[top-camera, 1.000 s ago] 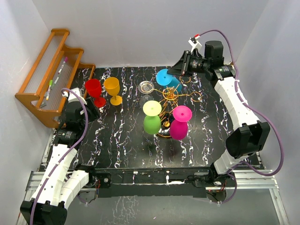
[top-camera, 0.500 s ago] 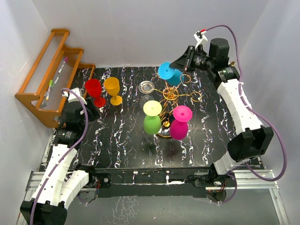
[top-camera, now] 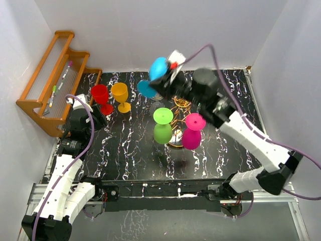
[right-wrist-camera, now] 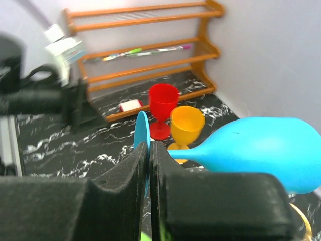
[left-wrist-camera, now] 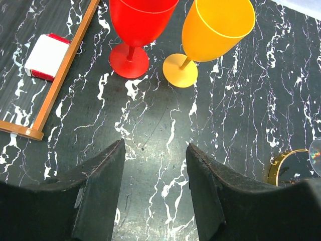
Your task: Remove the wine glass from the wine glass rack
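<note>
Wine glass point(top-camera: 156, 69), blue, is off the gold wine glass rack point(top-camera: 181, 104), tilted in the air just far-left of it, its stem clamped in the right gripper point(right-wrist-camera: 150, 150). Left gripper point(left-wrist-camera: 155, 165) hangs with jaws apart above the table point(top-camera: 130, 150), near a red glass point(left-wrist-camera: 140, 20) and an orange glass point(left-wrist-camera: 218, 27).

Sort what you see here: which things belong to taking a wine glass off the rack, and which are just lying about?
In the job: gold rack, blue glass clamped in the right gripper, green glass and pink glass hanging on the rack.
Lying about: red glass, orange glass, wooden shelf with pens, red-and-white box.
</note>
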You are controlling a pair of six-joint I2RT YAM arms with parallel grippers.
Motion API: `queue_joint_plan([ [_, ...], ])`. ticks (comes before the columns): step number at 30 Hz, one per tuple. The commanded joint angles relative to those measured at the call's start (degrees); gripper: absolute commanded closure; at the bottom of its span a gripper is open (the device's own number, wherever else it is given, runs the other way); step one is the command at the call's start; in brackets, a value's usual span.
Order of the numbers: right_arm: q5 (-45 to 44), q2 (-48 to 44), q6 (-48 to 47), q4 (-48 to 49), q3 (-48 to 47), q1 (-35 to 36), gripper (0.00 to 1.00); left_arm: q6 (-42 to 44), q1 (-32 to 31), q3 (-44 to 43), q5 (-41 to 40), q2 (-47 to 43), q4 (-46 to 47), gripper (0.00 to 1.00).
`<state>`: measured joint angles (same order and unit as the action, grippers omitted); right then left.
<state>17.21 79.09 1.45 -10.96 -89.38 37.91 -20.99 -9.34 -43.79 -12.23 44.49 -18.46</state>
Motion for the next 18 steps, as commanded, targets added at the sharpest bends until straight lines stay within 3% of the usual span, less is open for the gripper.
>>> queue_joint_plan([
  [1, -15.6, -8.2, -21.4, 13.2, 8.7, 11.6, 0.92, -0.1, 0.2, -0.9, -1.5, -0.6, -1.0, 0.49],
  [8, -25.1, -14.5, -41.6, 16.4, 17.3, 32.5, 0.92, -5.7, 0.3, -15.2, -3.4, 1.1, -14.1, 0.48],
  [15, -44.0, -12.7, -59.2, 16.9, 28.0, 54.8, 0.92, -9.1, 0.2, -37.2, 3.3, 5.7, -28.1, 0.47],
  [18, -48.5, -12.0, -64.3, 20.0, 34.6, 60.4, 0.92, -10.3, 0.2, -42.6, 5.6, 6.4, -33.1, 0.43],
])
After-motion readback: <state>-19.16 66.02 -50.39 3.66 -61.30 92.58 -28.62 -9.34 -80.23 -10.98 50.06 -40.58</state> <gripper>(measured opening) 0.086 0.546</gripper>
